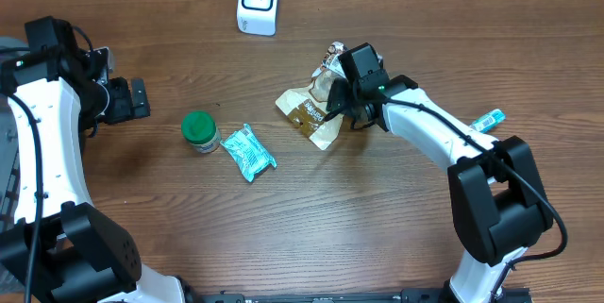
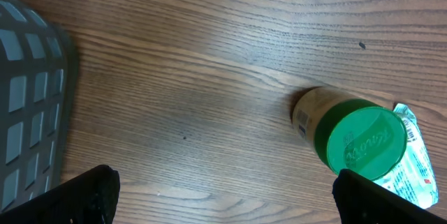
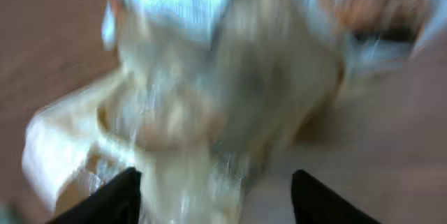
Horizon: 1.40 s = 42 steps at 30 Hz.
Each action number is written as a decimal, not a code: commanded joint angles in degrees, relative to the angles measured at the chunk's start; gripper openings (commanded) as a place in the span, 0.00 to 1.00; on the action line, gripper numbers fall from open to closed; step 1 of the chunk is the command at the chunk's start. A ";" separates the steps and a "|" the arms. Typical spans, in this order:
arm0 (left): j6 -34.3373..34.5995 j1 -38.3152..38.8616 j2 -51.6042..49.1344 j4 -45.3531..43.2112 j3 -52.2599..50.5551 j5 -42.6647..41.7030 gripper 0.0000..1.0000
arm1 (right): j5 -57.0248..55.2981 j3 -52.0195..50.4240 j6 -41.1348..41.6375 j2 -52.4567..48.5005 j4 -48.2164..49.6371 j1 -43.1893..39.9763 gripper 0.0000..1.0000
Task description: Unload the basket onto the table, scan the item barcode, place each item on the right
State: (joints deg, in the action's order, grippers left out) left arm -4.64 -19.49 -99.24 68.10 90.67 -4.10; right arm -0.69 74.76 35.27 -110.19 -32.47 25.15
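Observation:
A tan and clear snack bag [image 1: 311,112] lies crumpled on the wooden table right of centre. My right gripper [image 1: 342,95] is right over its upper end. The right wrist view is blurred. The bag [image 3: 209,91] fills it, and the gripper [image 3: 216,199] has its fingers apart, the bag against the left one and a gap at the right one. The white barcode scanner [image 1: 258,1] stands at the back edge. My left gripper [image 1: 132,99] hovers open at the far left, holding nothing, with bare wood between its fingers in the left wrist view [image 2: 223,203].
A green-lidded jar [image 1: 199,130] [image 2: 353,137] and a teal packet [image 1: 248,152] [image 2: 412,161] lie left of centre. A small blue item [image 1: 488,120] rests by the right arm. A grey plastic basket [image 2: 28,112] sits at the table's left side.

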 commanded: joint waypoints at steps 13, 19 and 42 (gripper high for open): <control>0.37 0.39 0.13 0.00 0.07 -0.39 1.00 | 11.85 -1.75 12.26 -7.50 -0.63 -0.07 0.68; 0.37 0.39 0.13 0.00 0.07 -0.39 1.00 | 11.96 -1.55 4.17 -7.89 -2.14 -0.26 0.37; 0.37 0.39 0.13 -0.02 0.07 -0.39 1.00 | 33.18 11.06 -30.97 -5.22 -22.34 -11.06 0.73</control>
State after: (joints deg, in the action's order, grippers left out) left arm -4.64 -19.49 -99.24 68.07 90.67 -4.10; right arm 28.36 85.12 -0.30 -115.74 -55.35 16.14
